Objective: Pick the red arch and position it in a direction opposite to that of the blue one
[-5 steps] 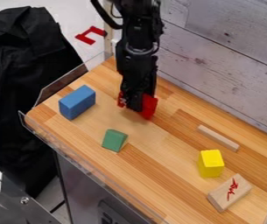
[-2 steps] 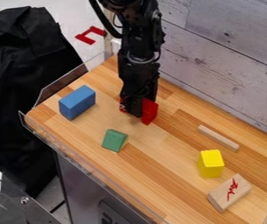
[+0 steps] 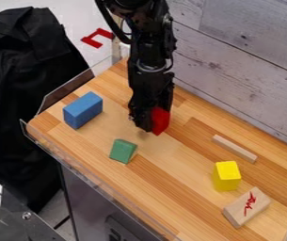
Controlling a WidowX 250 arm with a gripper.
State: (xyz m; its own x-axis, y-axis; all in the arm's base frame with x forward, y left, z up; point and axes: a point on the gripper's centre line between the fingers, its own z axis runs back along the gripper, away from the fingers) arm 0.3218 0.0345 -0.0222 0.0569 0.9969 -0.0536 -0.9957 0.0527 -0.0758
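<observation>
Wooden counter (image 3: 177, 181): the red arch could be turned wrongly

On this counter, before the plank wall (image 3: 252, 47), the gripper (image 3: 147, 127) hangs down at the red arch (image 3: 161, 121). The arch lies behind and beside its tip, on the view's right, and is partly hidden. We cannot tell if the jaws are apart, together or clamped on the arch, nor whether it touches the wood.

We judge that the step in hand is to let go of the arch. If the hold is only at one end, the arch could swing or slip during the release, and then stand at a false angle. If it is let go while tilted, it could fall on its side.

The blue block (image 3: 83, 110) stands apart, on the view's left. We see no opening in it, so its direction is perhaps easy to misread, and the arch could be placed the same way instead of opposite. The green block (image 3: 123, 151) is near too; a low, wide move toward the front could push it.
</observation>
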